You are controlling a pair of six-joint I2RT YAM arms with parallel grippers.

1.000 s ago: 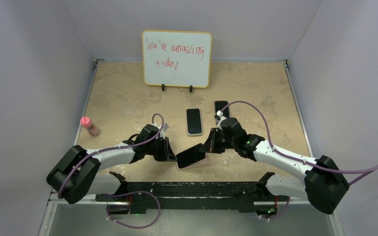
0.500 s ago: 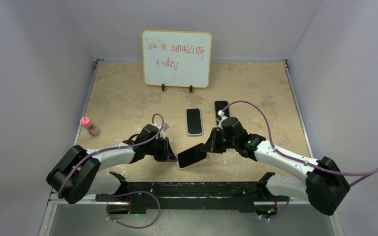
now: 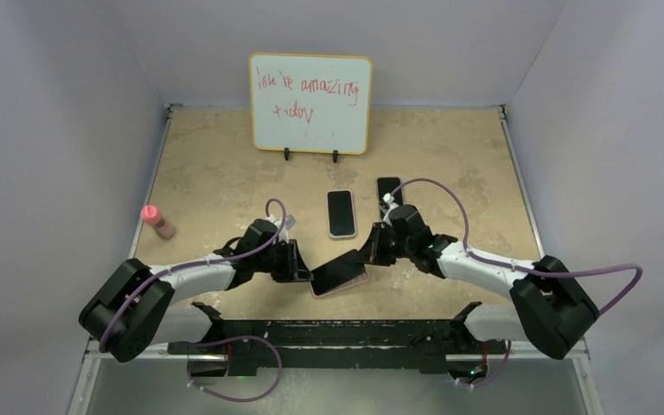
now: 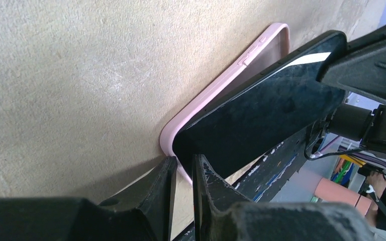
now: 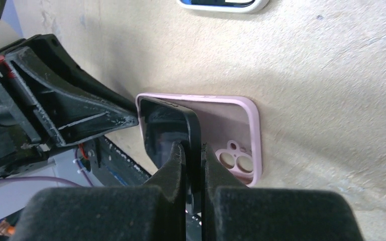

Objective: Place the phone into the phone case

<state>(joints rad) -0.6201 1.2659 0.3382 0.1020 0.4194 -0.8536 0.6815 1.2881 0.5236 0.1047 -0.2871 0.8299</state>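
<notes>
phone (image 4: 266, 115): tilted, left end in case (image 4: 206, 98), by worktop's near edge | right tool (image 5: 192, 150): clamps raised right end | left tool (image 4: 184, 165): at seated corner, grip unclear

Handwritten msg in red marker filled the upper half of the yellow-framed whiteboard (image 3: 310, 104), which stood on small black feet at the far end of the table (image 3: 216, 164). It ran over two lines. The top line appeared to read "you're amazing," w/ the first word a loose scrawl, only approx. legible. The line below read "today." Seen from the top cam only.
</notes>
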